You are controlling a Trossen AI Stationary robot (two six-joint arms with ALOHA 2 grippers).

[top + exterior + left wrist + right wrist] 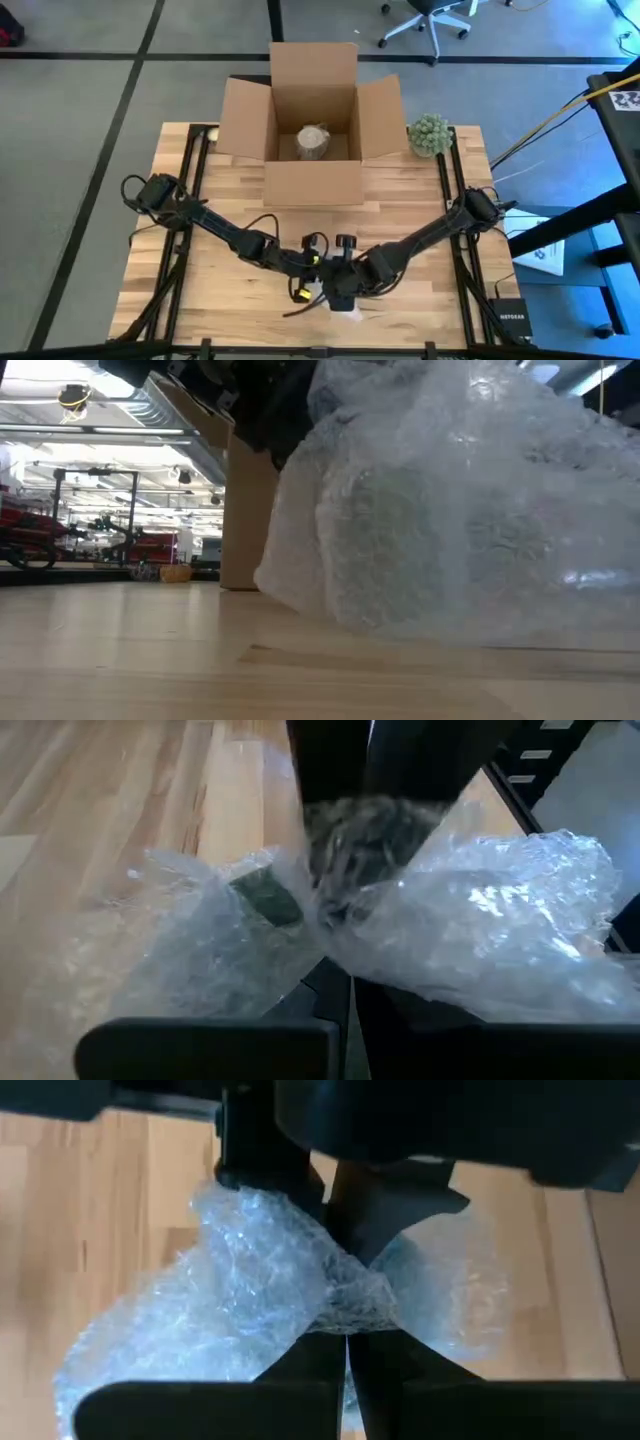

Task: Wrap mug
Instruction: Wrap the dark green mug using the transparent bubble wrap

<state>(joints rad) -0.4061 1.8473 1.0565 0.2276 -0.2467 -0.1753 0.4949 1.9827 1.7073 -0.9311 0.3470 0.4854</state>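
The bubble wrap [250,1300] is pinched together at the near table edge by the left gripper [335,920] and right gripper [345,1315]; twisting it closed around the mug is likely called for next.

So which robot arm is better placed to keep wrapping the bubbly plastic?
Probably either: it's close. Both tools meet at the bubble wrap at the table's near edge. The left tool and the right tool each pinch a bunch of it, so neither is free.
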